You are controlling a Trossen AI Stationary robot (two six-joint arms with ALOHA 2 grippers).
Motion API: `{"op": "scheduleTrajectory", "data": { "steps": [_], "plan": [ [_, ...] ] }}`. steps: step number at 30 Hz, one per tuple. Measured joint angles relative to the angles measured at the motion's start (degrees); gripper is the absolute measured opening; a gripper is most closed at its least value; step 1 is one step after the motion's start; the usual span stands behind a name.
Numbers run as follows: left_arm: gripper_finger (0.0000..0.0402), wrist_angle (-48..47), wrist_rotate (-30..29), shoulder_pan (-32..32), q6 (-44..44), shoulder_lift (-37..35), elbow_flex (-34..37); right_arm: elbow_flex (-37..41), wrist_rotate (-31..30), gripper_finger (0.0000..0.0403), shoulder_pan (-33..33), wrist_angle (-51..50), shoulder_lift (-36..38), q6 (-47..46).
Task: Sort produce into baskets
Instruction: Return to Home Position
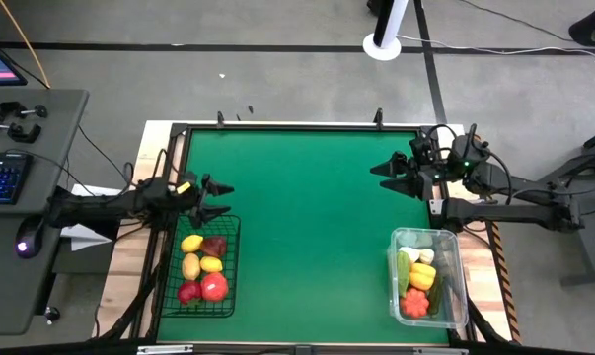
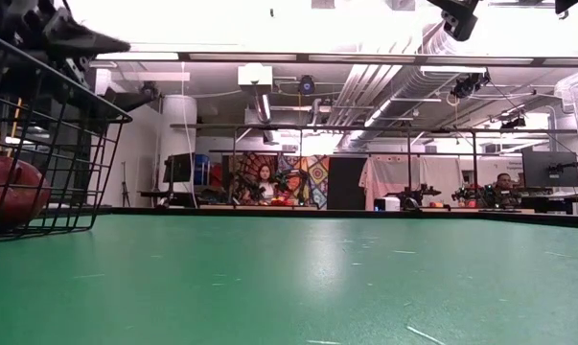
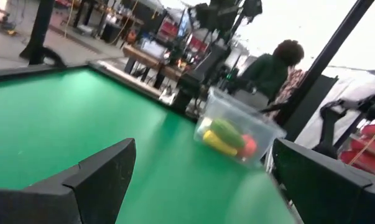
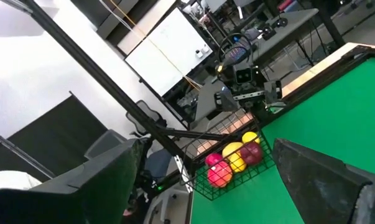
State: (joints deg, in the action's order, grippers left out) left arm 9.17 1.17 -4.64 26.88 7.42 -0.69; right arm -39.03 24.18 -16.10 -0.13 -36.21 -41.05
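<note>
A black wire-mesh basket (image 1: 200, 264) at the table's near left holds several red and yellow toy fruits (image 1: 202, 268); it also shows in the right wrist view (image 4: 227, 163) and at the left of the low view (image 2: 39, 144). A clear plastic basket (image 1: 429, 276) at the near right holds green, yellow, orange and white produce (image 1: 418, 279); it also shows in the left wrist view (image 3: 237, 134). My left gripper (image 1: 221, 198) is open and empty just beyond the wire basket's far edge. My right gripper (image 1: 381, 176) is open and empty, beyond the plastic basket.
The green mat (image 1: 307, 227) lies bare between the two baskets. A black frame (image 1: 297, 126) edges the table. People sit at desks in the room behind the table (image 2: 265, 182). A desk with a keyboard (image 1: 3, 177) stands to the left.
</note>
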Motion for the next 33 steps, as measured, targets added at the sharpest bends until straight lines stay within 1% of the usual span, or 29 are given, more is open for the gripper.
{"op": "scheduleTrajectory", "data": {
  "steps": [2, 4, 6, 9, 11, 13, 15, 16, 18, 24, 29, 30, 33],
  "plan": [
    [0.0364, -2.9, 0.0, 0.0, -0.7, 0.0, 0.0, 0.0, 0.0, 0.036, 0.0, 0.0, 0.0, 0.1],
    [0.0364, -7.5, 0.1, 0.0, -3.9, 0.0, 0.0, 0.0, 0.0, 0.036, 0.0, 0.0, 0.0, 0.1],
    [0.0365, -9.2, -0.3, 0.1, -5.2, 0.9, -0.4, 0.0, 0.5, 0.036, 0.0, 0.0, 0.0, 0.3],
    [0.0365, -9.4, 0.3, 0.2, -0.2, 1.4, -0.7, 0.0, 1.6, 0.036, 0.0, -0.1, 0.0, 0.6],
    [0.0365, -9.2, 3.4, 0.2, 0.8, 1.1, -0.8, 0.0, 2.0, 0.036, 0.0, -0.1, 0.0, 0.6],
    [0.0365, -8.8, 9.3, 0.2, -1.9, 0.9, -0.8, 0.0, 2.4, 0.036, 0.0, -0.3, 0.0, 0.6],
    [0.0365, -6.4, 14.7, 0.2, -4.3, 0.8, -0.8, 0.0, 2.4, 0.036, 0.0, -0.4, 0.0, 0.6],
    [0.0365, -5.4, 16.5, 0.2, -4.9, 0.8, -0.8, 0.0, 2.4, 0.036, 0.0, -0.5, 0.0, 0.8],
    [0.0365, -4.7, 18.1, 0.2, -5.9, 0.8, -0.8, 0.0, 2.4, 0.036, 0.0, -0.5, -0.1, 1.4],
    [0.0365, -7.7, 18.3, 0.2, -8.5, 0.9, -0.8, 0.0, 2.4, 0.036, 0.0, -0.5, -0.1, 1.1],
    [0.0365, -5.6, 17.3, 0.2, -9.7, 0.7, 0.0, 0.0, 2.6, 0.036, 0.0, -0.6, -0.1, 1.1],
    [0.0365, -5.6, 16.0, 0.3, -9.7, 0.7, 0.0, 0.0, 2.6, 0.036, 0.0, -0.6, -0.1, 1.1],
    [0.0365, -5.1, 9.4, 0.2, -9.2, 0.6, 0.0, 0.0, 2.6, 0.036, 0.0, -0.7, -0.1, 1.0]
  ]
}}
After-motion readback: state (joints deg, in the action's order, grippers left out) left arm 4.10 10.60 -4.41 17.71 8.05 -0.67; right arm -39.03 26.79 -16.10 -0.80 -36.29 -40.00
